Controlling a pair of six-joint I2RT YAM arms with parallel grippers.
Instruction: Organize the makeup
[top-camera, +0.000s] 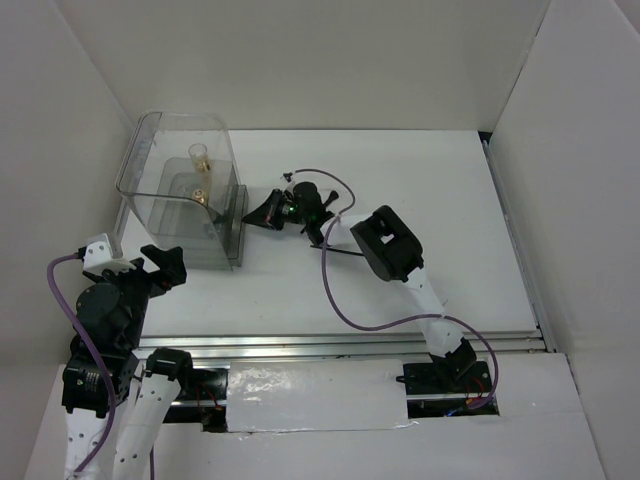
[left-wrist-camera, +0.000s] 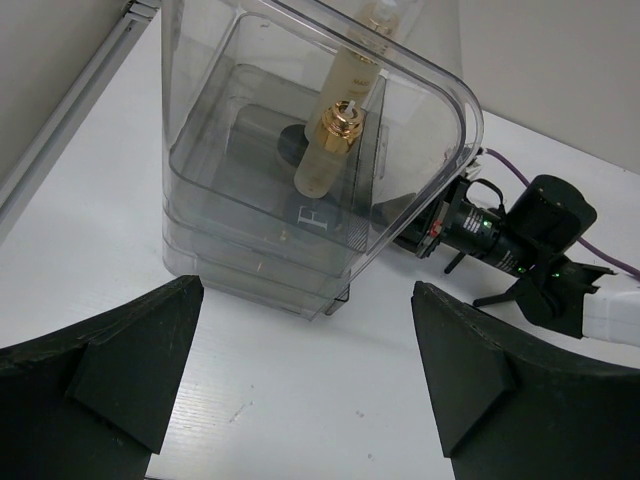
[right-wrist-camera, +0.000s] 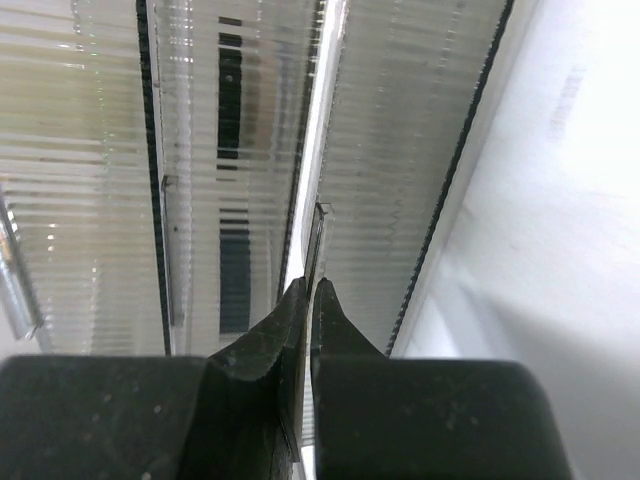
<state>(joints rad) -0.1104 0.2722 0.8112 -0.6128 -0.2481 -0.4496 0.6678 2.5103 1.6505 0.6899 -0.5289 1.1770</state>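
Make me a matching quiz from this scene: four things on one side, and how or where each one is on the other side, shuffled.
Things:
1. left gripper
2. right gripper
3. gold-capped bottle
4. clear box

States:
A. standing inside the box
B. fingers shut on a thin clear edge
C. fingers wide apart, holding nothing
D. resting on the white table, back left

Pairs: 1-C, 2-B, 3-A, 4-D

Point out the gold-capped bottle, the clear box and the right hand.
gold-capped bottle (left-wrist-camera: 322, 168), left wrist view, on its pale body.
clear box (left-wrist-camera: 200, 170), left wrist view, on its left wall.
right hand (right-wrist-camera: 308, 292), right wrist view, between its fingertips.
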